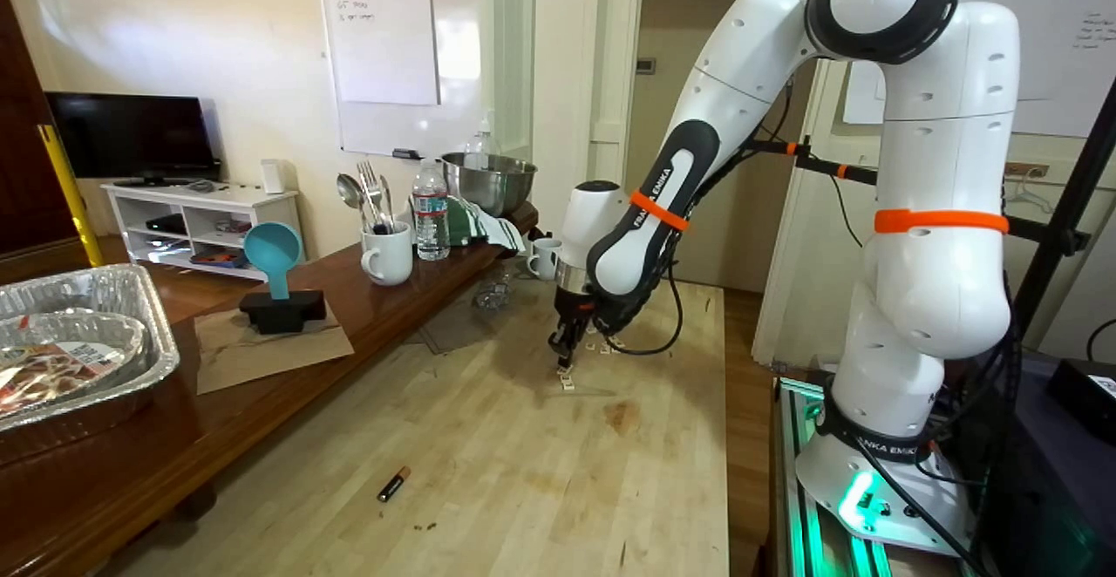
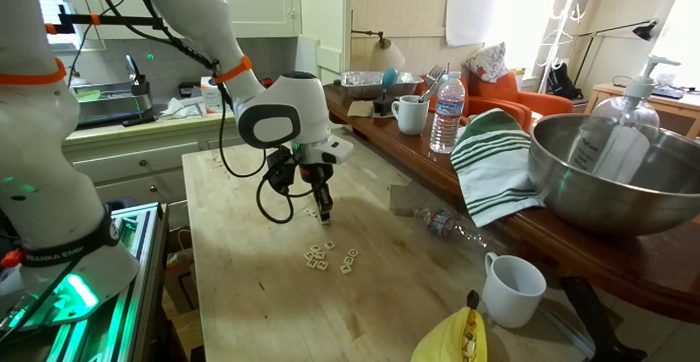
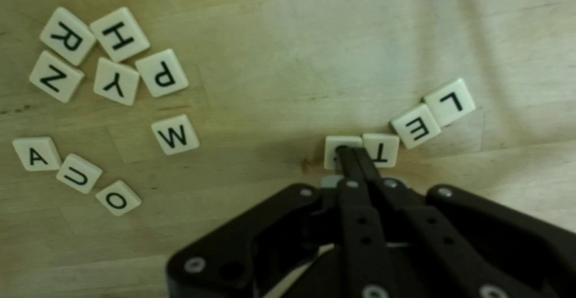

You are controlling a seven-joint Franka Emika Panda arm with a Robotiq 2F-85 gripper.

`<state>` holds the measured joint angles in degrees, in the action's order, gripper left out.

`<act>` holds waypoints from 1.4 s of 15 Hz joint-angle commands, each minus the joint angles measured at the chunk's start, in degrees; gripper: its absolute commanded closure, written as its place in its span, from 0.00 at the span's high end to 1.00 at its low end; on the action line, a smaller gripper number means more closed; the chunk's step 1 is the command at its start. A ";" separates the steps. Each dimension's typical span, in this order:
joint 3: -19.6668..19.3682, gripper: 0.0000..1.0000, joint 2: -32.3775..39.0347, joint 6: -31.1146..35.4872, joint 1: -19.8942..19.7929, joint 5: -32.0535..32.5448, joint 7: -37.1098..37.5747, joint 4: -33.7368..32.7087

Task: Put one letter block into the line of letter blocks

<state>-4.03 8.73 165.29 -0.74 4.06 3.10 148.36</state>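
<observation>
**Line of letter blocks (image 3: 405, 129) ends at the closed pincer (image 3: 353, 149)**

Four pale blocks show in the line in the wrist view, lying on the wooden tabletop (image 3: 279, 64) right by the pincer. The end block (image 3: 331, 151) is partly behind the pincer's tips (its letter is mostly covered and cannot be read). The T block (image 3: 385, 145) comes next, just beside the pincer and slightly overlapped by it. The E block (image 3: 416, 126) and the L block (image 3: 450, 102) follow at a slant, each farther from the pincer than the last.

The pincer has its two fingers (image 3: 349, 167) pressed together; whether their tips touch the end block cannot be told. In both exterior views it points down at the line.

Outward, well apart from the pincer, lie nine loose blocks (image 3: 105, 86): a lone block (image 3: 180, 142) marked W or M is nearest to it, with a cluster of five and a slanting row of three farther off. In an exterior view a clear bottle (image 2: 445, 225) on its side, a white mug (image 2: 506, 302) and a yellow pouch (image 2: 443, 340) are also well apart from the pincer, as is a battery (image 1: 394, 484) in an exterior view.
</observation>
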 commanded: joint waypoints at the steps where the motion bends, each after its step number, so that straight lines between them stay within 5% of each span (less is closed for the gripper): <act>1: 0.99 0.00 -0.18 0.16 -0.33 -0.78 -1.73 0.14; 12: -0.13 0.00 2.39 0.50 0.01 3.06 -2.47 -0.96; 21: 1.02 0.00 1.67 1.28 -1.05 4.98 -12.90 0.36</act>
<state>-3.48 9.02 165.30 -0.78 7.85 -6.30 148.18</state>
